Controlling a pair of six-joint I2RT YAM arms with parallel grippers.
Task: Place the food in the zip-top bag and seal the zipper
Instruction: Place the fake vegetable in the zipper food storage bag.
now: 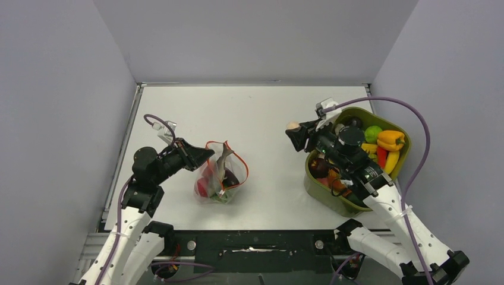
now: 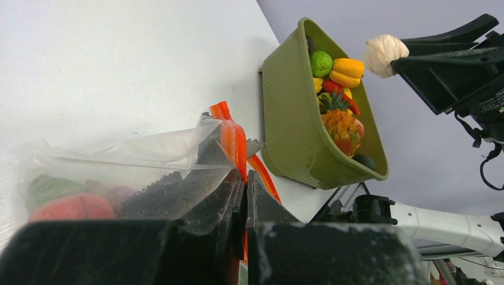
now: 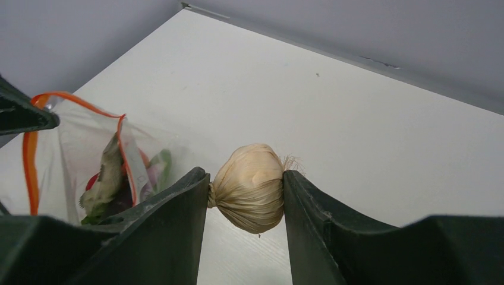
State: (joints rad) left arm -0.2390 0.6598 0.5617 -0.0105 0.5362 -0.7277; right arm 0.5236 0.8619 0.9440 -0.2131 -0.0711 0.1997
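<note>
At nine o'clock on the table (image 1: 267,113), pinching the zipper (image 2: 229,139) of the bag (image 1: 217,175) in the closed left gripper (image 2: 245,184); at three, gripping garlic (image 3: 249,187) in the right gripper (image 1: 295,133), beside the tub (image 1: 324,193).

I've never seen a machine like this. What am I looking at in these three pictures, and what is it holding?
Two robot arms stand at the edge of a white table. One picture looks down from above; the other two come from a camera on each wrist. The left gripper is pinched shut on the mouth of a clear zip-top bag with toy food inside. The right gripper holds a toy garlic bulb over the table. An olive-green tub holds more toy fruit and vegetables.
</note>
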